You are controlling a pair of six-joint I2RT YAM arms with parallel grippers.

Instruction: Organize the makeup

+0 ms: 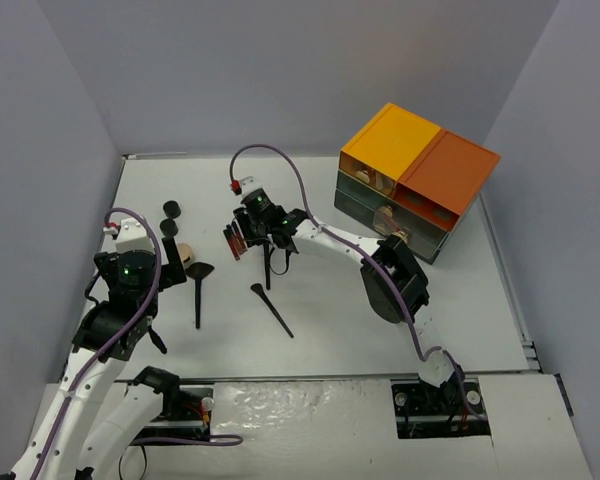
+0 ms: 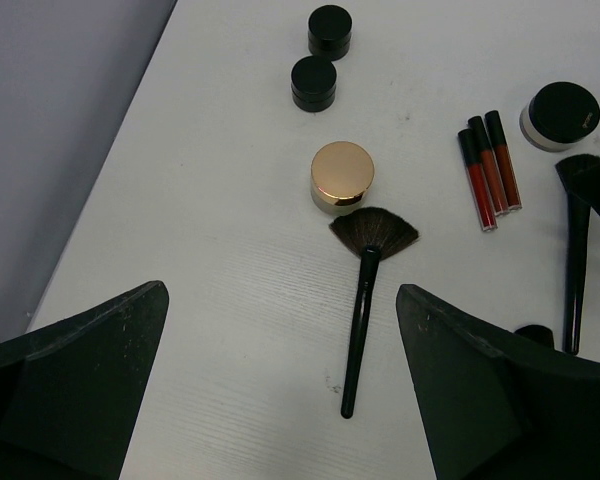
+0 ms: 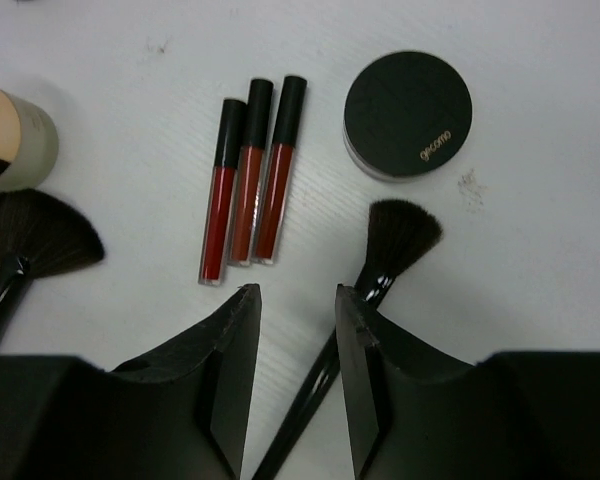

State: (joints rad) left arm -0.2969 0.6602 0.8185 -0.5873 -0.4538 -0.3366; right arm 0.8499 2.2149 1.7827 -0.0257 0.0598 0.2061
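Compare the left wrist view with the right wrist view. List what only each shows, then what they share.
Only the left wrist view: two small black jars at the top, and the fan brush with its whole handle. Only the right wrist view: readable lettering on the wide black-lidded jar, and the right claw hovering above the round brush, with a gap showing. Both: the gold-lidded compact, the fan brush, three red sticks, the wide jar and the round brush.

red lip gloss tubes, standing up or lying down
Lying down: the three slim red lip gloss tubes with black caps lie flat, side by side, on the white table, caps on.
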